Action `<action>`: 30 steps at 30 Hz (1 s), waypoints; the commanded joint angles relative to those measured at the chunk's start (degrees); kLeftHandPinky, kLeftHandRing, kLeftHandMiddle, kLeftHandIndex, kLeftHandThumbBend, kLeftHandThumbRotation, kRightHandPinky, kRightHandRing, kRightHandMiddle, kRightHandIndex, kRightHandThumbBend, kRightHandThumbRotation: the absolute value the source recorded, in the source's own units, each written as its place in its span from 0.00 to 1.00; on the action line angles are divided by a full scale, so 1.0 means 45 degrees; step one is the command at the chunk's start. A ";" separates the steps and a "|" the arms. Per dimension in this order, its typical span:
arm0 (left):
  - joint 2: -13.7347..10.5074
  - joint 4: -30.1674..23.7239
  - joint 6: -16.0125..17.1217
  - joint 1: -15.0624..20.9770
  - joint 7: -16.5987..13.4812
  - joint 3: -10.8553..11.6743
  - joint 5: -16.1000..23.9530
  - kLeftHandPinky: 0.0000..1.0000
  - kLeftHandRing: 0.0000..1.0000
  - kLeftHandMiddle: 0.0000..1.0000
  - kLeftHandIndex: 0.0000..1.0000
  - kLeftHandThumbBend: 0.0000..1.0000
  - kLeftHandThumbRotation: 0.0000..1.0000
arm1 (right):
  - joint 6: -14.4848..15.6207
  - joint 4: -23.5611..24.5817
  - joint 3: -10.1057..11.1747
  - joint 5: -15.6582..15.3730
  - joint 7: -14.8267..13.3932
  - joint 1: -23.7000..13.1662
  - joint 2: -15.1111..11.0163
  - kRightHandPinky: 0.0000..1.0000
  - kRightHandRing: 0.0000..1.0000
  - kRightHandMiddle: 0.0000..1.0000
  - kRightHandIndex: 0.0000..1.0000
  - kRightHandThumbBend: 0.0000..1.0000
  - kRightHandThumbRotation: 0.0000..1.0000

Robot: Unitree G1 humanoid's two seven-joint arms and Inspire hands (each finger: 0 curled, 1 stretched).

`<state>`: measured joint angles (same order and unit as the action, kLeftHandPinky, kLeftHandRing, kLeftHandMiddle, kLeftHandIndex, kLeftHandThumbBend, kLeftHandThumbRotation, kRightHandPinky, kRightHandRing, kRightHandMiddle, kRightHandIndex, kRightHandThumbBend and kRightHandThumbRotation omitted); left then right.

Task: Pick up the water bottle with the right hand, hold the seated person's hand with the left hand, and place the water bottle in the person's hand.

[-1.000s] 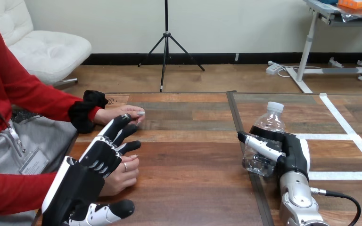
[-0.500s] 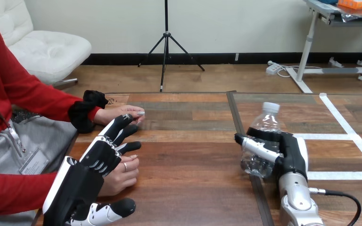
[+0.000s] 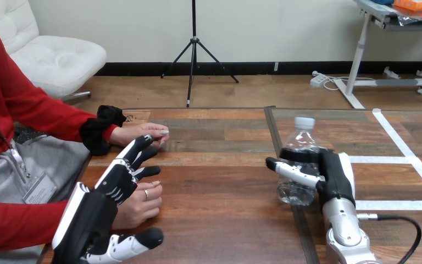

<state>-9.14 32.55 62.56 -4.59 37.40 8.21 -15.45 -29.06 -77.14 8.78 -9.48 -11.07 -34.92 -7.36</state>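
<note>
Your right hand (image 3: 334,177) is clamped round the water bottle (image 3: 294,190), thumb across the front and fingers wrapped behind. The bottle stands upright, right of the table's middle, white cap on top. The grip hides a band of its middle, and you can't tell whether its base rests on the wood or sits just clear of it.

Over on the left, your left hand (image 3: 118,179) is spread, fingers straight and pointing away from you, thumb low near the bottom edge. It sits over the person's nearer hand (image 3: 144,204), covering part of it; the back of the hand and curled fingers show on the right. Touching or just above? Can't tell, and nothing curls round it. The forearm is cut off at the bottom edge.

The person's farther hand (image 3: 143,132) rests loosely curled beyond your fingertips, close but apart.

The table (image 3: 220,187) is dark wooden planking, with a dark seam (image 3: 272,132) running front to back beside the bottle and white tape (image 3: 384,160) lines on the right part.
</note>
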 commanded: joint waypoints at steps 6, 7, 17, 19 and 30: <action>-0.0402 0.0371 0.0942 0.1144 -0.1712 0.0639 0.1827 0.82 0.92 0.94 0.92 1.00 0.53 | -0.1290 0.0531 -0.0245 -0.0006 0.0566 -0.0724 -0.0436 0.16 0.19 0.21 0.20 0.73 0.00; -0.0416 0.0388 0.0952 0.1158 -0.1882 0.0665 0.1965 0.82 0.91 0.94 0.91 1.00 0.52 | -0.1306 0.0537 -0.0278 -0.0032 0.0575 -0.0730 -0.0455 0.16 0.18 0.21 0.20 0.73 0.00; -0.0704 0.0670 0.1702 0.1440 -0.3890 0.1233 0.4219 0.77 0.87 0.89 0.90 1.00 0.52 | -0.1663 0.0665 -0.0340 0.0031 0.0949 -0.0715 -0.0565 0.14 0.17 0.20 0.19 0.75 0.00; -0.0769 0.0821 0.2010 0.1555 -0.4312 0.1393 0.4645 0.77 0.86 0.88 0.89 1.00 0.52 | -0.1670 0.0712 -0.0629 -0.0319 0.0505 -0.0690 -0.0665 0.13 0.16 0.20 0.19 0.75 0.00; -0.1419 0.0260 0.1680 0.1616 -0.6705 0.2021 0.7737 0.78 0.86 0.89 0.91 1.00 0.52 | -0.2335 0.0885 -0.0448 0.0186 0.1382 -0.0520 -0.0571 0.11 0.14 0.18 0.18 0.72 0.00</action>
<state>-13.18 35.82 70.84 -1.08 11.56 15.59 14.33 -35.97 -77.02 6.24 -10.12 -6.28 -34.91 -9.26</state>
